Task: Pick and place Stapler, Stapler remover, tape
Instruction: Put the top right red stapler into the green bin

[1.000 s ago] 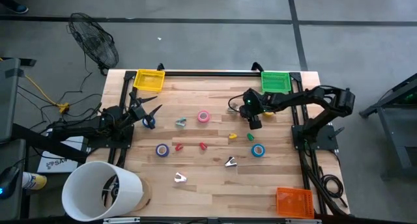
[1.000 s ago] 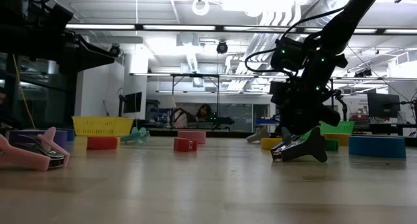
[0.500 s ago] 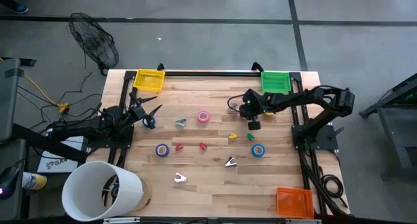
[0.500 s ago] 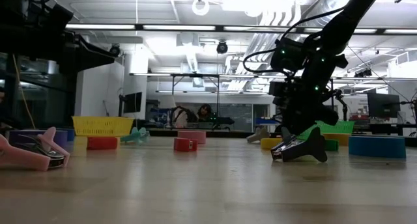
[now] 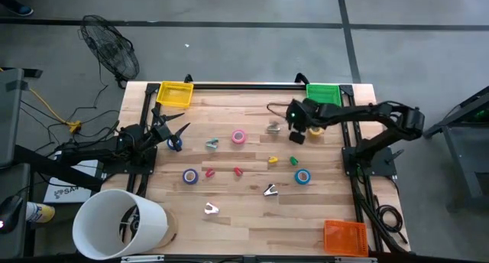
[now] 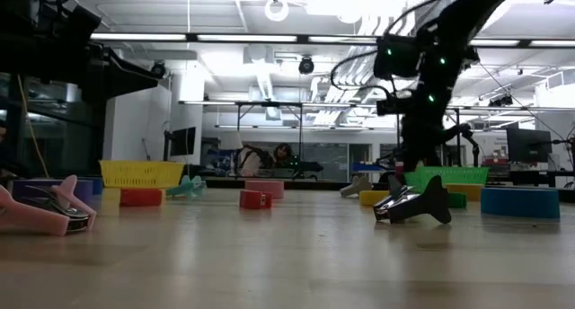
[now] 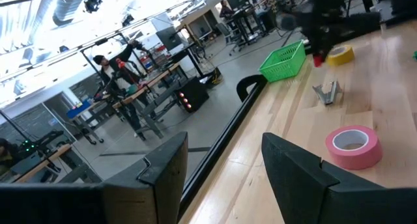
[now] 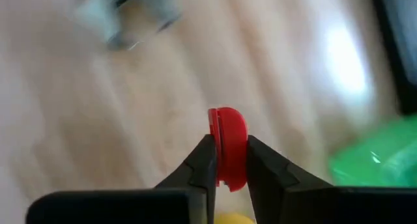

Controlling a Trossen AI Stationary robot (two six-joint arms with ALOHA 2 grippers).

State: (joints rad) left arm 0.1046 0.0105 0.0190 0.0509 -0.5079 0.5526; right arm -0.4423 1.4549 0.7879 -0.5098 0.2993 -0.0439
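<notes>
My right gripper [image 5: 296, 136] hovers over the table's far right part, near the green basket [image 5: 322, 95], shut on a small red stapler [image 8: 228, 142]. Beside it lie a grey staple remover [image 5: 273, 128] and a yellow tape roll [image 5: 315, 129]. My left gripper [image 7: 225, 178] is open and waits at the left edge [image 5: 172, 133], touching nothing. On the table lie a pink tape roll [image 5: 239, 137], two blue tape rolls [image 5: 190, 176] [image 5: 302, 176], yellow [image 5: 272, 160] and green [image 5: 293, 161] staplers, and further staple removers [image 5: 270, 190] [image 5: 211, 209]. My right gripper pinches the red stapler between its two fingers [image 8: 203, 162]. They close on its two flat sides, and one rounded end [image 8: 228, 120] sticks out past the fingertips. The stapler is lifted clear of the table.
A yellow basket [image 5: 175, 93] stands at the far left corner and an orange one [image 5: 344, 236] at the near right corner. A white bucket [image 5: 118, 225] sits off the near left corner. A blue thing [image 5: 176, 144] lies by my left gripper. People show beyond the table.
My right gripper has risen from the table and moved toward the far right, toward the green basket, carrying the red stapler. The grey staple remover and the yellow tape roll that the arm covered now show.
</notes>
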